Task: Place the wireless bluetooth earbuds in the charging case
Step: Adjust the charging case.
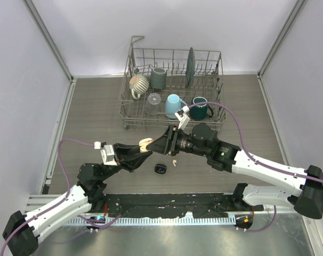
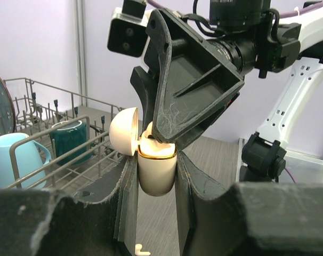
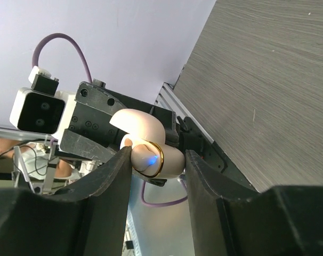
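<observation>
My left gripper (image 1: 142, 150) (image 2: 156, 178) is shut on a cream charging case (image 1: 146, 143) (image 2: 156, 172) and holds it upright above the table, lid (image 2: 124, 132) flipped open. My right gripper (image 1: 157, 143) (image 3: 159, 160) is shut on it too, its fingers (image 2: 196, 90) straddling the case's gold-rimmed mouth. A cream earbud (image 3: 143, 158) sits in the mouth beside a blue light, against one right finger (image 3: 121, 176). Another cream earbud (image 1: 174, 161) (image 2: 142, 249) lies on the table below. A small black item (image 1: 160, 169) lies next to it. I cannot pick out any black earbuds.
A wire dish rack (image 1: 130, 114) stands at the back with a striped mug (image 1: 138, 84), a grey cup (image 1: 159, 78), a light blue mug (image 1: 174, 105), a dark teal mug (image 1: 199, 109), a clear glass (image 1: 154, 98) and a plate (image 1: 190, 66). White walls enclose the table.
</observation>
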Motion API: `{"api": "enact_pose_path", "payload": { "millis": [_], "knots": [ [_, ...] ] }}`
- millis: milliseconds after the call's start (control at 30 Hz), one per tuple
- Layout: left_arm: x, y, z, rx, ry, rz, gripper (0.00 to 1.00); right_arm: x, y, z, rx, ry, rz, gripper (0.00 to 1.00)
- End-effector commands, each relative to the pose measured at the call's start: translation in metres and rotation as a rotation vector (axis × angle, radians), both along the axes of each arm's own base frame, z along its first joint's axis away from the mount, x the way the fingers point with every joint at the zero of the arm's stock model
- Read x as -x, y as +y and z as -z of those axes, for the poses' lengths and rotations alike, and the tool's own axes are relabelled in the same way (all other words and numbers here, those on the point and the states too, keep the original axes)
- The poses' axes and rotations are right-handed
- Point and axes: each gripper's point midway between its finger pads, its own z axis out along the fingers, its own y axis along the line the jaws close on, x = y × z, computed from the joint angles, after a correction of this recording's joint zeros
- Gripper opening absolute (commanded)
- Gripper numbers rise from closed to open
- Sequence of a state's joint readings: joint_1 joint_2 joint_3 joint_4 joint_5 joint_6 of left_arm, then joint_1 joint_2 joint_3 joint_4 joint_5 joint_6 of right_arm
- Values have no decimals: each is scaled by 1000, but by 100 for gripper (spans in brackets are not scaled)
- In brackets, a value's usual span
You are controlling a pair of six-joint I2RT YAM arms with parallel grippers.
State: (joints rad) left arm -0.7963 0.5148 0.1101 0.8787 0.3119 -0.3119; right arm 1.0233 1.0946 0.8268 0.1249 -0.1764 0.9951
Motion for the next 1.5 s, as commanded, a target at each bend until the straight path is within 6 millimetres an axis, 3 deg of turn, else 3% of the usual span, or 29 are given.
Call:
{"api": "enact_pose_path", "payload": {
  "millis": [0,567,900,1133,1267,1333,1400,1467],
  "knots": [
    [2,-1,-16,26,-12,15,0,2,3,-22,13,-95,-32,33],
    [-1,-3,-9,18,27,14,0,-3,2,-4,136,-133,-32,31],
    [-5,3,-2,24,44,-24,0,-14,-10,-10,137,-154,53,68],
    [-6,7,7,20,60,-41,0,-19,-22,-30,86,-197,122,75],
    [-6,11,11,21,65,-58,0,-14,-37,-46,41,-260,135,75],
    [-6,13,11,18,63,-66,0,-28,-52,-46,56,-275,245,75],
    [-6,14,10,17,58,-72,0,-38,-70,-36,93,-265,342,74],
    [-5,16,10,20,57,-74,0,-55,-94,-11,210,-219,482,71]
  ]
}}
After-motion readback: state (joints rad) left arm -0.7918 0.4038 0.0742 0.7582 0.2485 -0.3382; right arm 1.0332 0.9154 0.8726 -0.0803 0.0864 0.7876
